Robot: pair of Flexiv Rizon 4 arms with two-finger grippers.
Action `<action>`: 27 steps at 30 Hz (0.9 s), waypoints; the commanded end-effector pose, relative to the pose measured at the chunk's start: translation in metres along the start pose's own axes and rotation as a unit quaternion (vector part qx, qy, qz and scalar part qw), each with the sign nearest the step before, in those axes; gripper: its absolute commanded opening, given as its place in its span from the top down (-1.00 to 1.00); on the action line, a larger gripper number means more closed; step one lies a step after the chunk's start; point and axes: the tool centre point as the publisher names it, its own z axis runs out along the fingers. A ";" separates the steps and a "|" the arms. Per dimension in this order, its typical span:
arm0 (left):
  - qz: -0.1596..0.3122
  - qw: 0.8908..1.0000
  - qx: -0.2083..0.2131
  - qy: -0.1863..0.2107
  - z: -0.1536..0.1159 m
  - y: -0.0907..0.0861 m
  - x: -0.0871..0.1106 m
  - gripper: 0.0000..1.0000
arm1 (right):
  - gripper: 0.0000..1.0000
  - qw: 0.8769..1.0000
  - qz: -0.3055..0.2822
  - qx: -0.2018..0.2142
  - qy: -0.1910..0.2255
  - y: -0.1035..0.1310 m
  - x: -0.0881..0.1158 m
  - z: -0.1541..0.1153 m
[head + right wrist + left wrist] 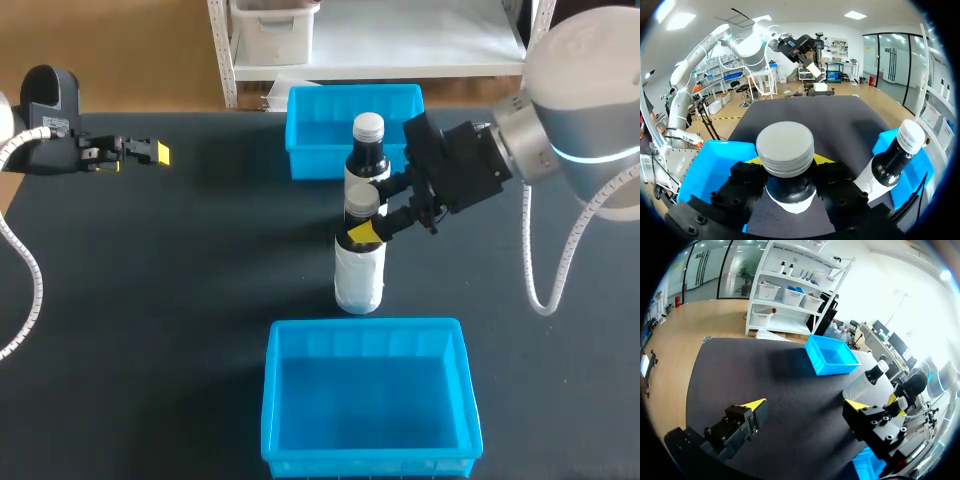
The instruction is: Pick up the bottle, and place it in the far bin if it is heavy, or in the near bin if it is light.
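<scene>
Clamping the neck of the bottle, just under its grey cap: right gripper, coming in from the right edge of the frame, with its yellow tips pressing from two sides. Bottle is standing upright at frame centre, between the two blue bins. Cannot tell whether its base is resting on the dark table or hanging just clear of it. Second bottle is standing just behind it, close to far bin at upper centre. Near bin is sitting at lower centre. Left gripper is hovering at upper left, fingers apart, holding nothing.

Progress, as judged: grasp is looking done; lift and weighing are either just starting or pending. Neither bin is holding the bottle. Heavy-or-light call is not showing here, so bin choice, carry and release are all waiting.
</scene>
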 end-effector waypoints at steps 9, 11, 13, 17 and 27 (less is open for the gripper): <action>0.000 1.000 0.000 0.000 0.000 0.000 0.000 -1.00 | 1.00 1.000 -0.005 0.005 0.000 0.003 -0.003 -0.003; 0.000 1.000 0.000 0.000 0.000 0.000 0.000 -1.00 | 1.00 1.000 -0.008 0.007 0.001 0.003 -0.006 -0.006; 0.000 1.000 0.000 0.000 0.000 0.000 0.000 -1.00 | 1.00 1.000 -0.010 0.009 0.003 0.004 -0.009 -0.010; 0.000 1.000 0.000 0.000 0.000 0.000 0.000 -1.00 | 1.00 1.000 -0.013 0.015 0.006 0.005 -0.014 -0.018; 0.000 1.000 0.000 0.000 0.000 0.000 0.000 -1.00 | 1.00 1.000 -0.009 0.027 0.004 0.007 -0.026 -0.039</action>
